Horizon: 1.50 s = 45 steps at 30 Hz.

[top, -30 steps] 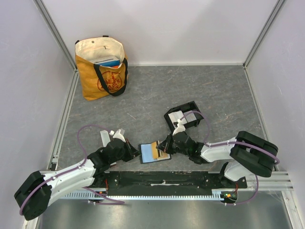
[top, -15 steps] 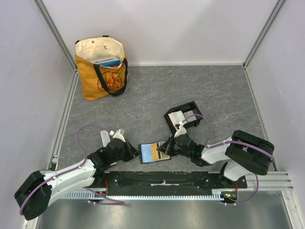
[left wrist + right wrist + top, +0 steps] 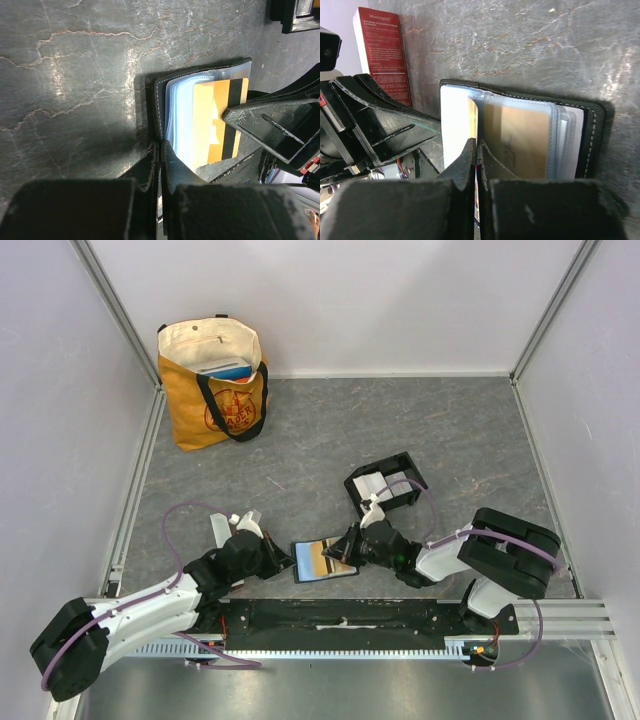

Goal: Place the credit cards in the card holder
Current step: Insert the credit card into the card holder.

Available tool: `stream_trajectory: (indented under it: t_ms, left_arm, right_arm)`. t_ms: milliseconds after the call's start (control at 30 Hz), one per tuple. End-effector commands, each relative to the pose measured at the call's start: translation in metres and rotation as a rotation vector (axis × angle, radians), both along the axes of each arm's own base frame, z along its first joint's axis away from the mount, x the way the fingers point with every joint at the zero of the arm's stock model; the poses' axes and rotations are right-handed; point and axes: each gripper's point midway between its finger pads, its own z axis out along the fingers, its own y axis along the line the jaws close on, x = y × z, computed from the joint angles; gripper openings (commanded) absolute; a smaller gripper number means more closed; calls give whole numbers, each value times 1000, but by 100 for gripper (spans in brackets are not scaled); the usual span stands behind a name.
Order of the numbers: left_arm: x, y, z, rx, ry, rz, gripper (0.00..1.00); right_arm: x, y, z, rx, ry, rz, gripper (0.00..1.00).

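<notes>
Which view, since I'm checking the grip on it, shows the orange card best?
Left wrist: the orange card lies flat in the open wallet, mostly unobscured. Right wrist shows it at a shallow angle, partly behind its own fingers and a clear sleeve. The top view shows only a small patch.

Left arm (image 3: 150,608): stretched low from its base toward the middle, wrist pointing right.
Left gripper (image 3: 283,562): fingers pressed together, pinching the edge of the wallet (image 3: 156,95).
Right arm (image 3: 450,555): bent sharply at the elbow, forearm low, pointing left.
Right gripper (image 3: 345,548): fingers closed tightly on the orange card (image 3: 207,125).
</notes>
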Motion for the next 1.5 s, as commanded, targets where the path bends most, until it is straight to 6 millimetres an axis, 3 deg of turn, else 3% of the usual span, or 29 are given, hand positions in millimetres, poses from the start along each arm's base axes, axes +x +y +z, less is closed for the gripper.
stream_trajectory:
  t_ms: [0,100,200,367,400,533,833,1200,1467]
  left_arm:
    - [3,1,1,-10,4,32,2]
    - [3,1,1,-7,3,27,2]
    - [2,1,1,-8,1,27,2]
    - [1,2,-1,-3,6,23,2]
    - [0,2,-1,-4,7,20,2]
    - [0,1,-1,-6,6,16,2]
    - [0,1,-2,-6,2,17,2]
    - [1,0,0,-9,-1,15,2]
    - [1,1,0,-15,-1,17,2]
  right_arm:
    - [-14,9,-9,-64,12,83,1]
    - [-13,5,-15,-186,-1,83,5]
    - [-5,0,-7,-230,-36,57,13]
    - [6,-15,4,-326,-94,24,36]
    - [7,-16,5,-340,-99,23,45]
    - [7,-15,7,-357,-96,30,51]
    - [2,-4,5,-335,-76,75,52]
    - [-11,32,23,-268,-105,184,44]
    - [-12,44,30,-227,-115,215,41]
